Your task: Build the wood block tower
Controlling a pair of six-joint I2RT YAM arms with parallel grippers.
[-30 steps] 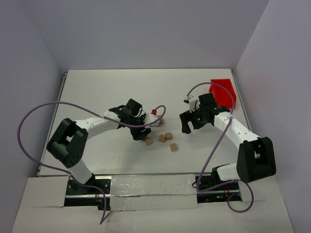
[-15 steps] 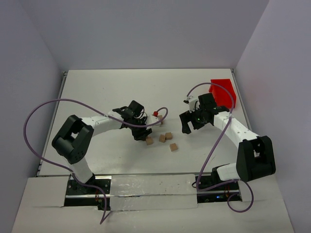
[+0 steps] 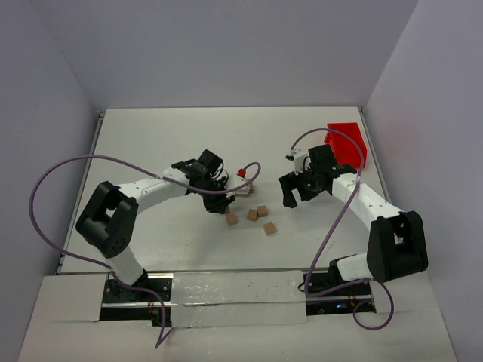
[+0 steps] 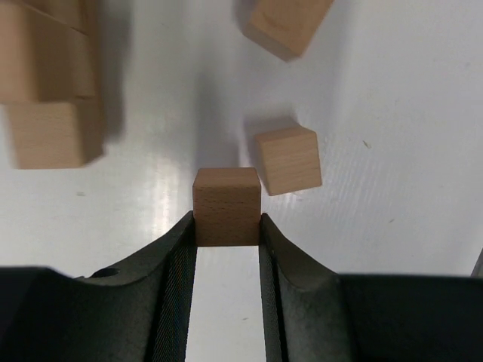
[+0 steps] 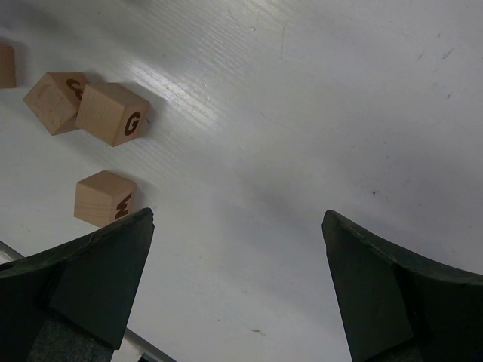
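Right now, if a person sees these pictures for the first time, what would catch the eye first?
The left wrist view has at its centre one tan wood cube pinched between the left arm's fingers, with another cube close on its right. From above, the red bin at the far right of the table stands out, and the right arm's fingers hang wide open over bare table near a cube marked G.

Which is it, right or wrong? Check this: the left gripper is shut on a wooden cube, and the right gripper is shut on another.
Wrong on one point: the right wrist view shows the right gripper open and holding nothing. The left gripper is indeed shut on a wooden cube.
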